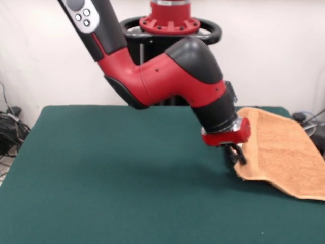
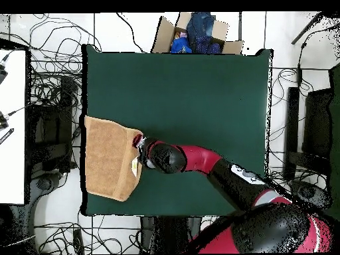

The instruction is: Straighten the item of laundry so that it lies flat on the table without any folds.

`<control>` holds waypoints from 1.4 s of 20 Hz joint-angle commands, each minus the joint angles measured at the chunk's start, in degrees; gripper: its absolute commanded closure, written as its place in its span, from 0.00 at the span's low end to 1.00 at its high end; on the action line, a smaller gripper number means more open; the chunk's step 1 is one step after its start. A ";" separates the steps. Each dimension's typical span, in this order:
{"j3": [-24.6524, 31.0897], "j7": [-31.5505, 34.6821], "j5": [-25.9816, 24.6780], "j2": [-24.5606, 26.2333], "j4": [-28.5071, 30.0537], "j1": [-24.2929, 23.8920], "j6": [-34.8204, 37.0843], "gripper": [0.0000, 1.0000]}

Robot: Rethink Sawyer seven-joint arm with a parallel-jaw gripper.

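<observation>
An orange-tan terry cloth hand towel (image 1: 282,150) lies at one end of a dark green felt-covered table (image 1: 117,173), its edge overhanging slightly. The red and black arm's gripper (image 1: 236,155) touches the towel's inner edge; it is pinching the cloth. The towel looks soft, light and limp, best taken by a corner. A cardboard box of clothes (image 2: 192,33) sits beyond the table, cables around.
</observation>
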 commanded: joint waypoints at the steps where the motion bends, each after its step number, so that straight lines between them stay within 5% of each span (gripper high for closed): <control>1: -4.08 -3.58 -3.70 -3.62 1.17 -2.00 7.41 1.00; 14: -3.68 -5.86 -6.88 -3.20 0.13 -5.28 8.61 1.00; 28: 0.36 -14.39 -13.50 2.77 -3.22 -15.23 15.26 1.00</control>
